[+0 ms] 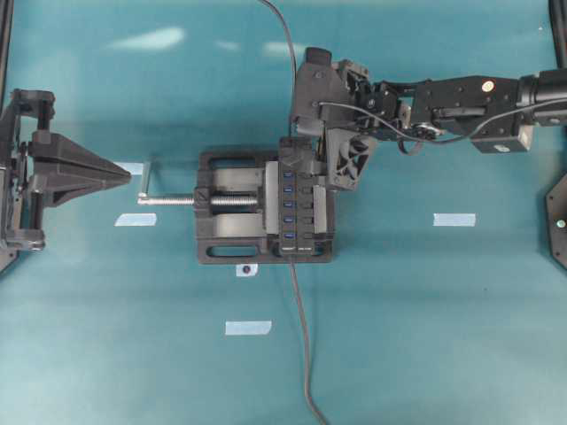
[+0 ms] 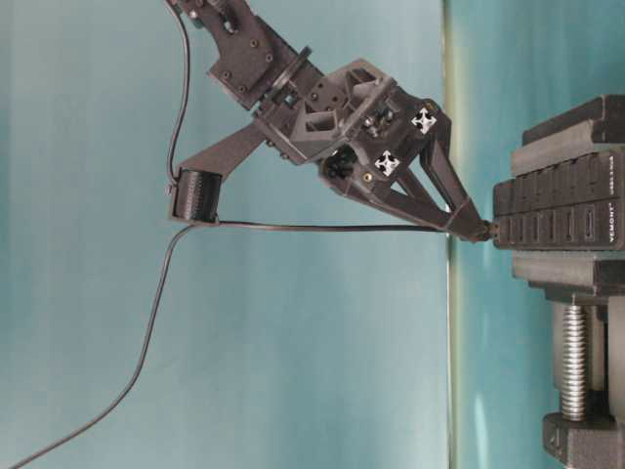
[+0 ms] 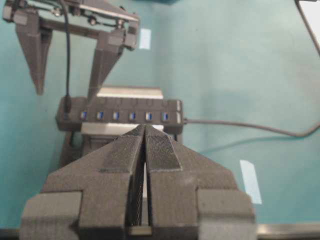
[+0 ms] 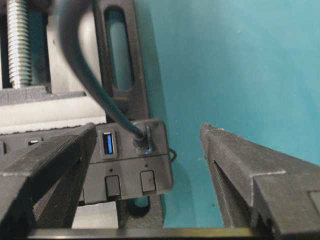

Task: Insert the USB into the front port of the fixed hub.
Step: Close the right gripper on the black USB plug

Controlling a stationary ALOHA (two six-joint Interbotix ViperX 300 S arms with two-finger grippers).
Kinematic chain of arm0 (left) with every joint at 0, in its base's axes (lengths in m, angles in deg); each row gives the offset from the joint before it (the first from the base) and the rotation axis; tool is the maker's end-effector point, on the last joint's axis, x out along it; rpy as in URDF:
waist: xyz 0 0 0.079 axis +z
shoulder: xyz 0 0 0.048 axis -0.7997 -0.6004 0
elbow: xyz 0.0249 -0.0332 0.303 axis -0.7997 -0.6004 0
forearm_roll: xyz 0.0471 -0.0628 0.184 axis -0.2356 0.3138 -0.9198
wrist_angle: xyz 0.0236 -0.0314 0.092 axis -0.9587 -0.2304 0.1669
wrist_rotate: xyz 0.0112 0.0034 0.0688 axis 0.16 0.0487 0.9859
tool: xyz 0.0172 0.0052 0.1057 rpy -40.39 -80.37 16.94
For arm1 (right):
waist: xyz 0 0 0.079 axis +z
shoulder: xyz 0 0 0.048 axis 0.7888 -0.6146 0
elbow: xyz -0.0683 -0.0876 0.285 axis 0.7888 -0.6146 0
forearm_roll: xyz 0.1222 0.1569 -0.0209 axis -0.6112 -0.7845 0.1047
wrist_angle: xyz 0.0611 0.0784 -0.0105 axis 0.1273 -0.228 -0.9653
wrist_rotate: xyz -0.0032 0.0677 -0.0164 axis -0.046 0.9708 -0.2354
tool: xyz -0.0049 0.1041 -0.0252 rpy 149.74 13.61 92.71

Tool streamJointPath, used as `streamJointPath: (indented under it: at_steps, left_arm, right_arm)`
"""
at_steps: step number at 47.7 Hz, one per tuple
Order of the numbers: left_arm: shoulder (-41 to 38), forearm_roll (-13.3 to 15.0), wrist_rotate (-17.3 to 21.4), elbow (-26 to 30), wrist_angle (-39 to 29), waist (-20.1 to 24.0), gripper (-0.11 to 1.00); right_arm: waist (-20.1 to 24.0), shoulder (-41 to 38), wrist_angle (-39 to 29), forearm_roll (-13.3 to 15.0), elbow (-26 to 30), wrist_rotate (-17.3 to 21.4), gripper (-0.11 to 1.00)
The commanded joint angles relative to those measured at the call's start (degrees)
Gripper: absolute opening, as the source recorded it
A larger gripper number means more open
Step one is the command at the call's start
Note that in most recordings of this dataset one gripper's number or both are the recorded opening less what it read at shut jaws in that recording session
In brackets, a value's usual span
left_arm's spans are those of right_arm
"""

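surface: teal desk (image 1: 425, 319), a few pale tape strips (image 1: 247, 328) stuck on it
hub (image 1: 296, 205): black strip with a row of blue ports, clamped in the vise, mid-desk; runs toward the far and near desk edges in the overhead view
vise (image 1: 226, 205): black, silver screw handle (image 1: 168, 200) pointing to the left desk edge
USB (image 4: 143, 140): small black plug, seated in the end port of the hub, the one nearest the far edge; blue port just beside it is bare
USB cable (image 2: 322, 227): thin, dark, runs from the plug away past the right arm to the far desk edge
hub cable (image 1: 304, 345): leaves the hub's other end toward the near desk edge
right gripper (image 4: 145, 165): jaws spread wide over the plugged end of the hub, one finger on each side, nothing between the pads; plug not held; in the table-level view the fingertips sit right at the hub's end
left gripper (image 3: 144, 150): jaws together, nothing in them, near the left desk edge, well apart from the vise, pointing at the hub
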Motion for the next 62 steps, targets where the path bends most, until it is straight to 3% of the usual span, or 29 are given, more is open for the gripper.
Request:
streamJointPath:
  at_steps: [1,12,42,51,62]
  left_arm:
    - [-0.18,-0.09,-0.09,0.88,0.53,0.18,0.00]
    - [-0.18,-0.09,-0.09,0.88,0.53,0.18,0.00]
    - [-0.09,-0.09,-0.09,0.88,0.53,0.18,0.00]
    - [-0.18,0.00,-0.09,0.88,0.53,0.18,0.00]
    - [-0.18,0.00,-0.18,0.88,0.53,0.18,0.00]
  right_arm:
    - [0.18,0.88,0.09,-0.09,1.41,-0.35,0.80]
    - [0.18,0.88,0.09,-0.09,1.41,-0.18,0.67]
    - [1.41,1.23,0.09,-0.09,1.41,-0.44,0.16]
    - [1.58,1.58,0.09,0.00,1.41,-0.35,0.09]
    - [1.58,2.02,0.09,0.00,1.58,-0.35,0.09]
